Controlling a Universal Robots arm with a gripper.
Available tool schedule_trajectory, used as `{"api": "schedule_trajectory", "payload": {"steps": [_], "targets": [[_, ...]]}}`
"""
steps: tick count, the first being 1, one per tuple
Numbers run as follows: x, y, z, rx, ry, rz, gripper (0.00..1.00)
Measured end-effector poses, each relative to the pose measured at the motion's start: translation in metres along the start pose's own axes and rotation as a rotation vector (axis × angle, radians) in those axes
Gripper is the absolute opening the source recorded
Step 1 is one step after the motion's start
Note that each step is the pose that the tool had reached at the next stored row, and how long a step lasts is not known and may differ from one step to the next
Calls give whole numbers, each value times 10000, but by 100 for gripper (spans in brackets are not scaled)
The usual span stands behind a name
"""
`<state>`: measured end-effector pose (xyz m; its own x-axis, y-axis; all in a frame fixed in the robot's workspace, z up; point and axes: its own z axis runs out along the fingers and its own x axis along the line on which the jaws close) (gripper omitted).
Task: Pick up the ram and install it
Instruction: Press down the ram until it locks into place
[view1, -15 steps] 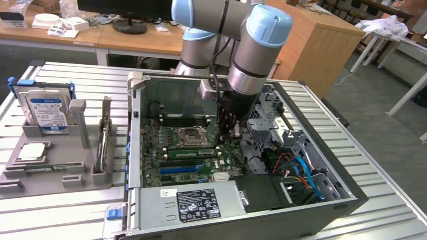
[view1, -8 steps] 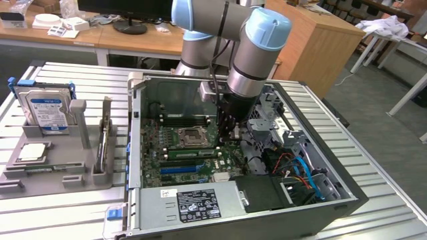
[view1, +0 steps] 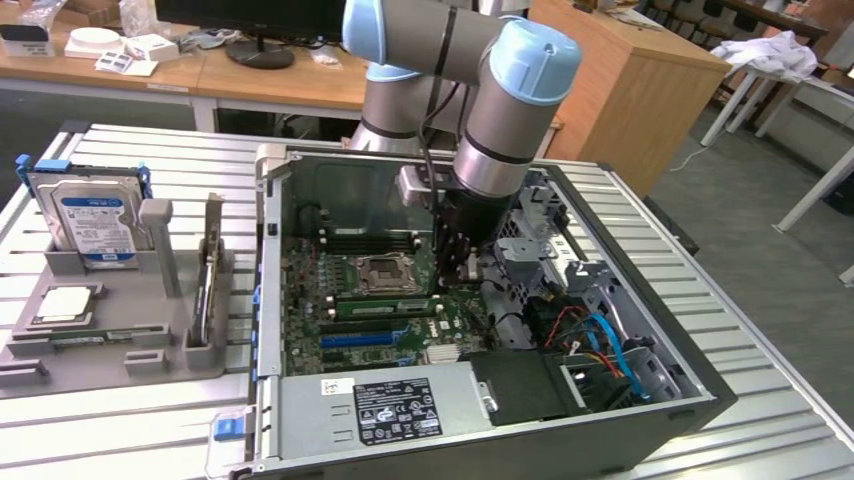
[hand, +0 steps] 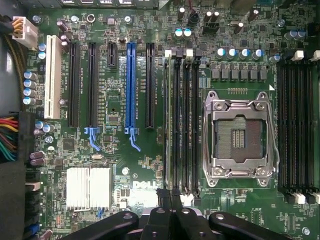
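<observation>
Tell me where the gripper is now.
In the exterior view the gripper sits inside the open computer case, over the motherboard, just to that view's right of the CPU socket.

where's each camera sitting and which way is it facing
Exterior view: off the arm, above the table, looking down into the open pc case; the arm reaches in.
Wrist view: on the wrist, facing straight down at the motherboard; the shut gripper shows at its edge, over a ram stick standing in a slot.
Shared: motherboard, cpu socket, ram slots.
</observation>
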<state>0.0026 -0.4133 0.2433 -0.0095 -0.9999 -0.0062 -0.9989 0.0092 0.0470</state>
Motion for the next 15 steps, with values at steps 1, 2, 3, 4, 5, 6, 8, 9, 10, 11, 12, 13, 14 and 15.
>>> {"api": "schedule_trajectory", "payload": {"steps": [1, 2, 3, 4, 5, 6, 8, 9, 10, 11, 12, 13, 14, 15], "targets": [[0, 0, 1, 0, 1, 0, 11], [0, 0, 1, -1, 1, 1, 11], [0, 0, 2, 0, 0, 0, 11], [0, 0, 3, 0, -2, 0, 11], [0, 0, 3, 0, -2, 0, 11], [0, 0, 3, 0, -1, 0, 11], [-1, -1, 13, 1, -6, 0, 11], [0, -1, 16, 1, -3, 0, 11], [0, -1, 20, 0, -2, 0, 11], [0, -1, 24, 0, -2, 0, 11], [0, -1, 29, 1, -2, 0, 11], [0, -2, 34, 1, -3, 0, 11], [0, -2, 40, 0, -3, 0, 11], [0, -2, 47, 1, -2, 0, 11]]}}
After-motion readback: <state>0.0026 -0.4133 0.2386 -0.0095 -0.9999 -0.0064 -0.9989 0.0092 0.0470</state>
